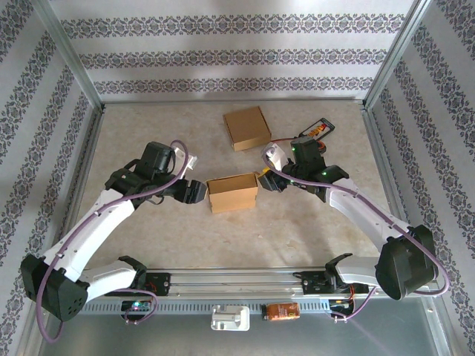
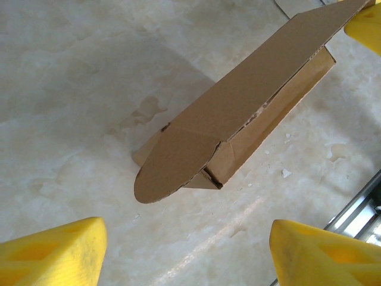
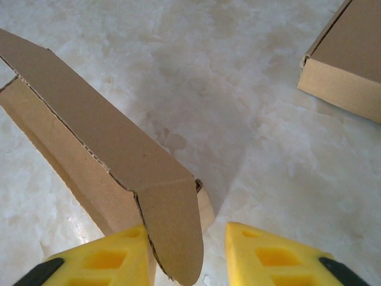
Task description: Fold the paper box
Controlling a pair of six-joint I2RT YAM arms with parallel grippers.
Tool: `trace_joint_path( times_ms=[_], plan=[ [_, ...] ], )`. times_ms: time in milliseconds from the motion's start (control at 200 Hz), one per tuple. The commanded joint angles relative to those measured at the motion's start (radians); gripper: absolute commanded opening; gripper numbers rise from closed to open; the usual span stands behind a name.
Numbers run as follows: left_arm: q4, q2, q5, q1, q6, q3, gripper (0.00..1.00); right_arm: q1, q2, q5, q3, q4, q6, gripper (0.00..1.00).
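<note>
We see box [image 1: 233, 194] walls up, lid [image 2: 262, 77] partly raised, end flaps [image 2: 172, 161] untucked; left pincer [image 2: 187, 253] apart by one flap, right pincer [image 3: 186, 238] apart astride the other

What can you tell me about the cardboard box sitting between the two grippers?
The box is plain brown cardboard, long and shallow, resting on the table. Its lid stands partly raised, creased along one long edge, with a rounded tuck flap loose at each end. The right gripper straddles one flap, jaws apart; contact is unclear.
</note>
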Motion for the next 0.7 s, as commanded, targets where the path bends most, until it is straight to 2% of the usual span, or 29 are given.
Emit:
trace_joint_path(
  times_ms=[0,105,245,505,695],
  plan=[
    [0.024,0.018,-0.028,-0.02,0.015,-0.002,0.7,0.009,-0.007,0.0,0.028,-0.023,-0.014,0.3],
    [0.042,0.032,-0.033,-0.032,0.009,-0.001,0.7,0.01,-0.002,-0.003,0.029,-0.023,-0.009,0.23],
    [0.048,0.04,-0.06,-0.041,0.0,-0.001,0.66,0.01,0.006,-0.006,0.042,-0.023,0.013,0.19],
    [0.019,0.047,-0.137,-0.041,-0.019,0.006,0.58,0.01,0.02,-0.029,0.075,-0.058,0.029,0.18],
    [0.044,0.06,-0.117,-0.041,-0.013,0.011,0.58,0.01,0.033,-0.027,0.098,-0.079,0.07,0.19]
  ],
)
